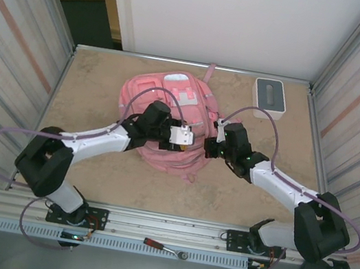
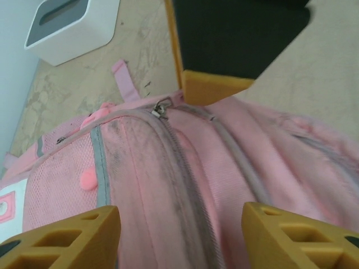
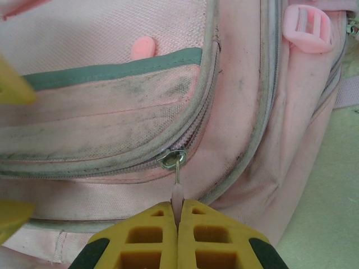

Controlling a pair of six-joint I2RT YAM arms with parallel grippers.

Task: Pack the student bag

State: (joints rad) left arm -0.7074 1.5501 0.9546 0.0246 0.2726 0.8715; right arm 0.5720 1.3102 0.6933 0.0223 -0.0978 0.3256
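The student bag [image 1: 171, 105], a large pink backpack, lies flat in the middle of the table. My right gripper [image 3: 178, 216] is shut on the pale pink pull tab [image 3: 177, 195] of a zip whose metal slider [image 3: 173, 158] sits at the end of a curved, closed zip line. In the top view the right gripper [image 1: 210, 147] is at the bag's right side. My left gripper [image 2: 180, 235] hangs open just above the bag's grubby pink fabric [image 2: 146, 168], with a zip line running between its fingers and nothing held. From above, the left gripper [image 1: 191, 142] hovers over the bag's lower middle.
A small white box with a grey top [image 1: 269, 98] stands at the back right, beyond the bag. A red-handled tool [image 1: 163, 247] lies on the front rail. Metal walls close in the table on both sides. A pink strap buckle [image 3: 308, 28] lies at the bag's edge.
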